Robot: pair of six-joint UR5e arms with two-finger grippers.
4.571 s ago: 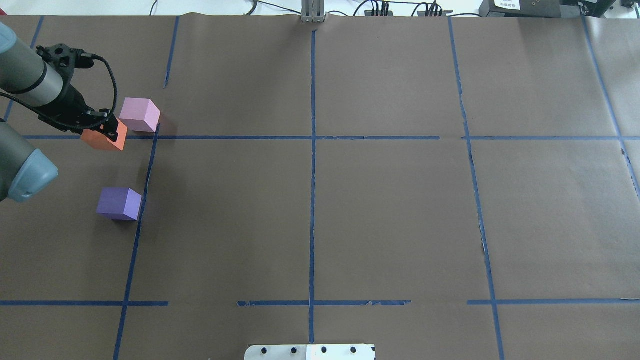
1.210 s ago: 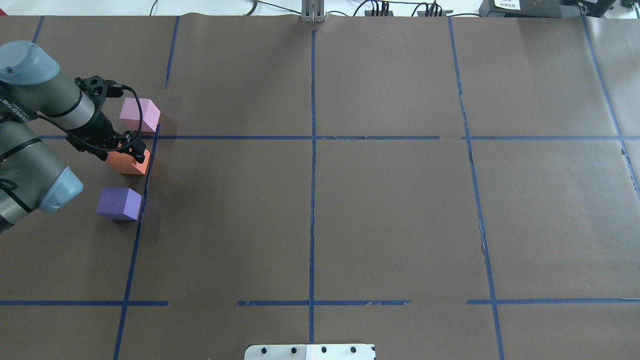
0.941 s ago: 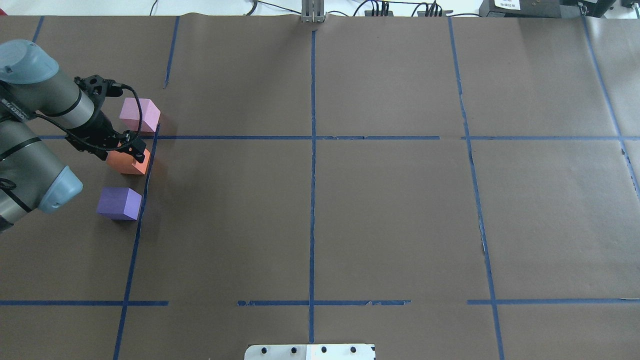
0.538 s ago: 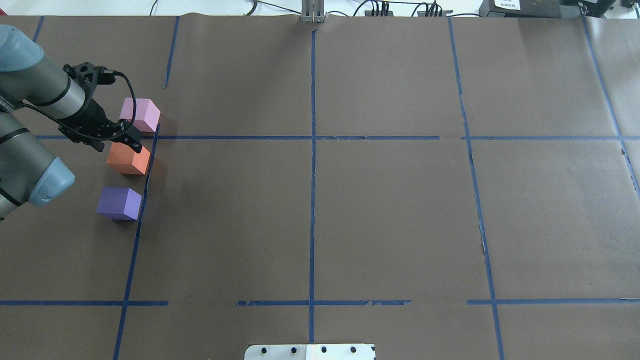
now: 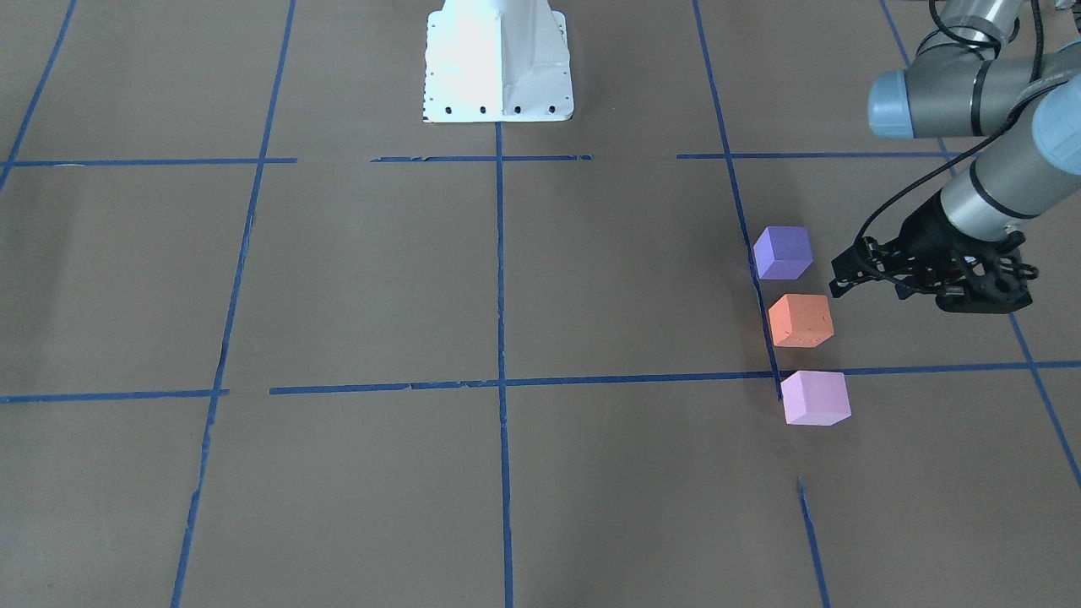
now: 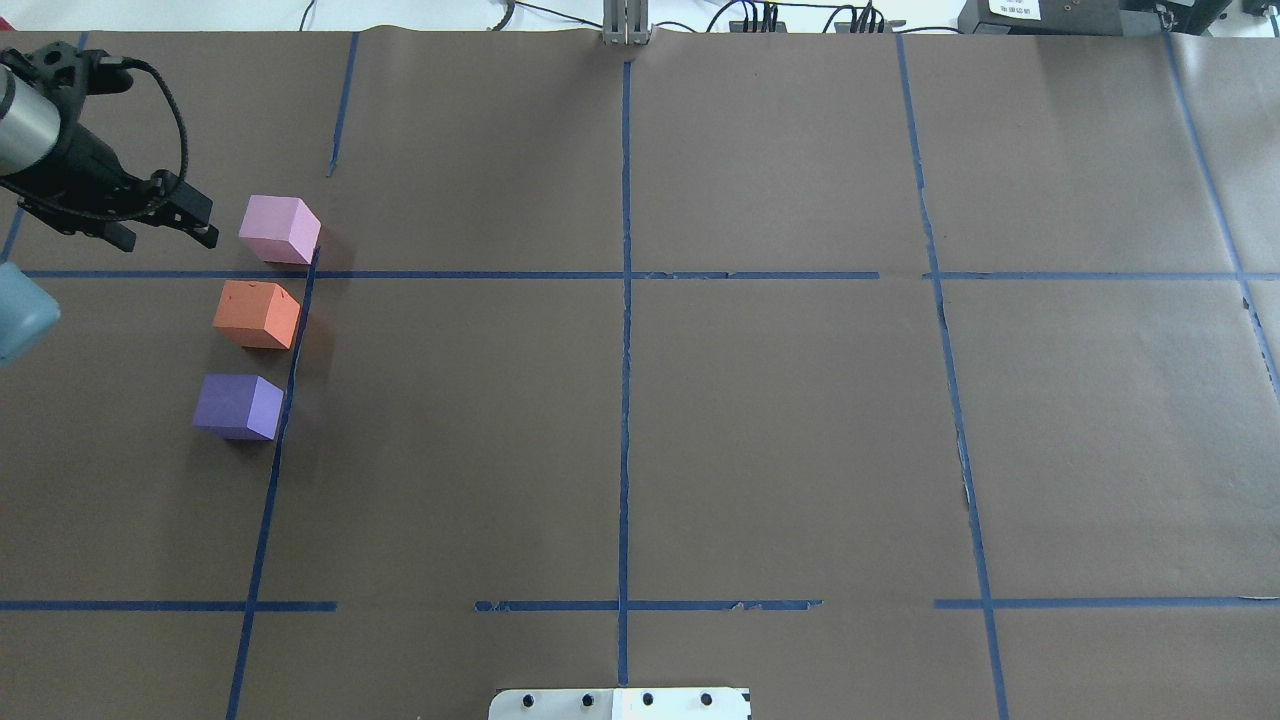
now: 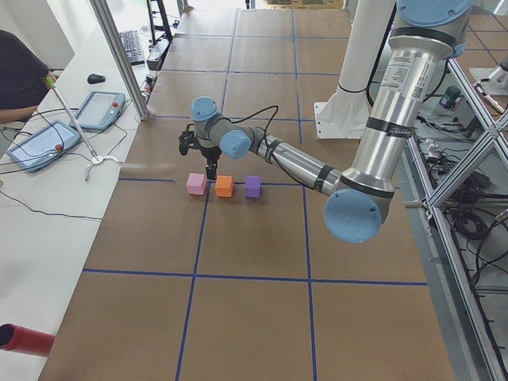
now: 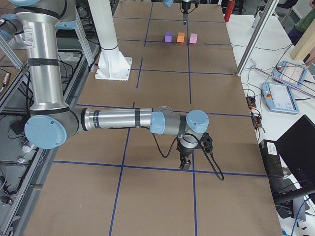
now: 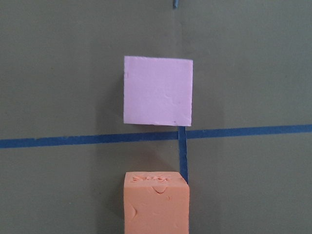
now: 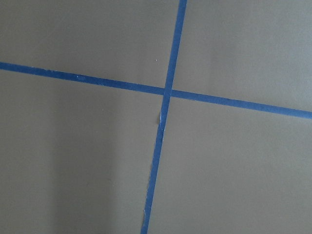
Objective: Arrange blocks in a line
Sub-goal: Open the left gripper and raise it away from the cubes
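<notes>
Three blocks stand in a row along a blue tape line on the robot's left: pink-lilac (image 6: 280, 229), orange (image 6: 257, 314), violet-blue (image 6: 238, 406). In the front-facing view they are violet-blue (image 5: 783, 252), orange (image 5: 801, 320), pink-lilac (image 5: 815, 397). My left gripper (image 6: 202, 224) is open and empty, raised, to the left of the pink-lilac block and apart from all three. The left wrist view looks down on the pink-lilac (image 9: 158, 90) and orange (image 9: 156, 202) blocks. My right gripper (image 8: 186, 164) shows only in the exterior right view, raised over the paper; I cannot tell its state.
Brown paper with a blue tape grid (image 6: 625, 275) covers the table. The white robot base (image 5: 498, 59) stands at the robot's edge. Tablets (image 7: 95, 107) and cables lie on a side bench beyond the table's end.
My left gripper carried the orange block to the spot between the pink-lilac and violet-blue blocks, let it go, then rose and drew back to the left. The blocks stay still.
</notes>
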